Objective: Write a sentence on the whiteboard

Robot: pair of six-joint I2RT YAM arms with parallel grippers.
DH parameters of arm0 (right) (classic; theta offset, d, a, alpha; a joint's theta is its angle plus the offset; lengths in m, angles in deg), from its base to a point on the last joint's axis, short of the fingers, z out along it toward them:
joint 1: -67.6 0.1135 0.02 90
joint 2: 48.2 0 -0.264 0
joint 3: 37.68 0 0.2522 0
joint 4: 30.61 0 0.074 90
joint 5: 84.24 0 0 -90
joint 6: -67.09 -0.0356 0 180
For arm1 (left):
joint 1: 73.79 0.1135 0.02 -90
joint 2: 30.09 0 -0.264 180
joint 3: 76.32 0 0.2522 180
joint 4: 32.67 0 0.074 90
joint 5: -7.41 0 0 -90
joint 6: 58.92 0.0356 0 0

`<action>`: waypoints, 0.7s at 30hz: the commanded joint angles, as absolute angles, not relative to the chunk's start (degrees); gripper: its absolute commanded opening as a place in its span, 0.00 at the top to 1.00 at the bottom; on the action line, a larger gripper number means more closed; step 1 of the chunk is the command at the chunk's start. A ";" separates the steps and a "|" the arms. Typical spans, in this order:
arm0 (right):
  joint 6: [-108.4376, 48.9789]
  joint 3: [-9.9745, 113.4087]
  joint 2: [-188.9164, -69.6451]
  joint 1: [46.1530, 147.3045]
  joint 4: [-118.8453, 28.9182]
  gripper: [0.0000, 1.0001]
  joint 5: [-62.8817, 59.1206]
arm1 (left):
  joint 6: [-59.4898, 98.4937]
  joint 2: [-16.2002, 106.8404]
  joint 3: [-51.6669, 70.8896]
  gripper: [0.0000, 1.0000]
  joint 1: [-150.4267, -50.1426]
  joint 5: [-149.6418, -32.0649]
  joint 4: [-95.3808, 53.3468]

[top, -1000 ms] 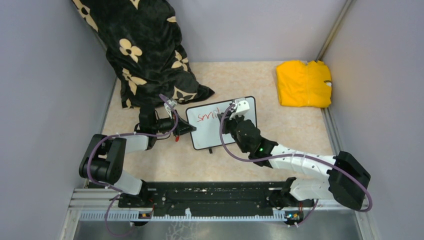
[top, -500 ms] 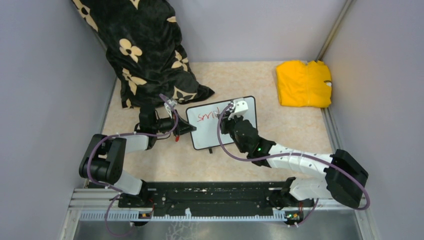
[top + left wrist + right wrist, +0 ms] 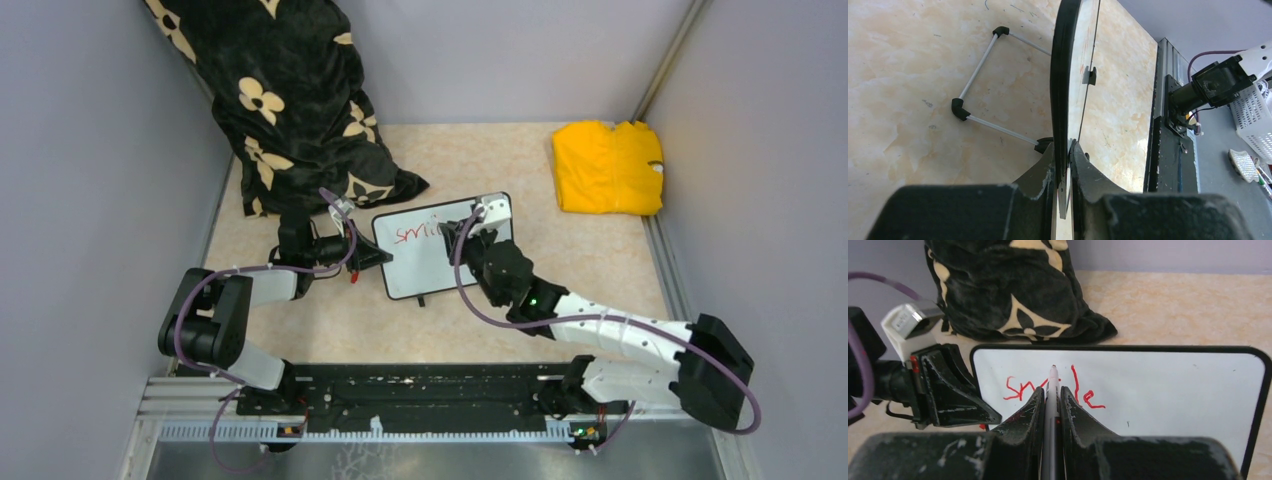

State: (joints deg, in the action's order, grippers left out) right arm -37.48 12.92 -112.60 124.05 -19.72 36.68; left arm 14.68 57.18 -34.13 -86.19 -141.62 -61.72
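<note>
While the left gripper (image 3: 1062, 150) clamps the left edge of the whiteboard (image 3: 430, 272) at frame centre, right gripper (image 3: 1052, 392) closed on a marker (image 3: 1052, 376), tip amid the red sentence (image 3: 1018, 388) on the board's upper part.

The table (image 3: 570, 255) has a beige, marbled top that fills the middle of the top view between grey walls. A black cushion with cream flowers (image 3: 290, 110) rests on it at the upper left and leans into the corner. A folded yellow cloth (image 3: 607, 167) lies at the upper right, against the right wall. The whiteboard (image 3: 415, 265) sits near the centre, well apart from the cloth. In the left wrist view, a white wire stand with black corners (image 3: 979, 65) rests on the tabletop beside the board's edge. A black rail (image 3: 420, 395) runs along the lower edge.
</note>
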 commanded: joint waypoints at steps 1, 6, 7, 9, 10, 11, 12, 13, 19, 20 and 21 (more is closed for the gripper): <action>-38.22 12.93 -105.92 124.17 -19.86 1.00 36.72 | 18.41 58.68 -33.75 1.00 -86.97 -139.58 -59.04; -37.69 9.67 -102.58 124.04 -22.15 1.00 41.52 | 18.51 58.70 -33.73 1.00 -86.97 -139.50 -58.90; -37.76 8.53 -102.20 124.12 -22.49 1.00 42.51 | 18.51 58.70 -33.73 1.00 -86.97 -139.48 -58.90; -38.05 6.86 -101.60 124.11 -23.17 1.00 43.75 | 18.51 58.64 -33.73 1.00 -86.97 -139.48 -58.81; -38.36 5.97 -101.26 124.11 -23.39 1.00 44.14 | 18.51 58.60 -33.73 1.00 -86.97 -139.46 -58.77; -38.77 5.22 -101.08 124.16 -23.55 1.00 44.48 | 18.51 58.60 -33.73 1.00 -86.99 -139.47 -58.77; -39.15 4.42 -100.84 124.12 -23.54 1.00 44.64 | 18.52 58.58 -33.74 1.00 -86.97 -139.49 -58.81; -39.50 3.67 -100.70 124.12 -23.56 1.00 44.70 | 18.58 58.62 -33.73 1.00 -86.97 -139.54 -58.81; -40.15 2.54 -101.14 124.07 -22.23 1.00 45.22 | 18.67 58.70 -33.69 1.00 -86.97 -139.46 -58.69; -40.08 2.63 -101.30 124.10 -21.72 1.00 45.30 | 18.69 58.69 -33.72 1.00 -86.97 -139.46 -58.62; -40.10 2.69 -101.44 124.05 -21.34 1.00 45.51 | 18.75 58.68 -33.66 1.00 -86.97 -139.38 -58.56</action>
State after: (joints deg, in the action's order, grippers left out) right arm -39.27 1.89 -102.20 124.05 -25.30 43.80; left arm 14.94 57.18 -34.13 -86.23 -141.64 -61.46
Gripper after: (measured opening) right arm 0.126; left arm 0.157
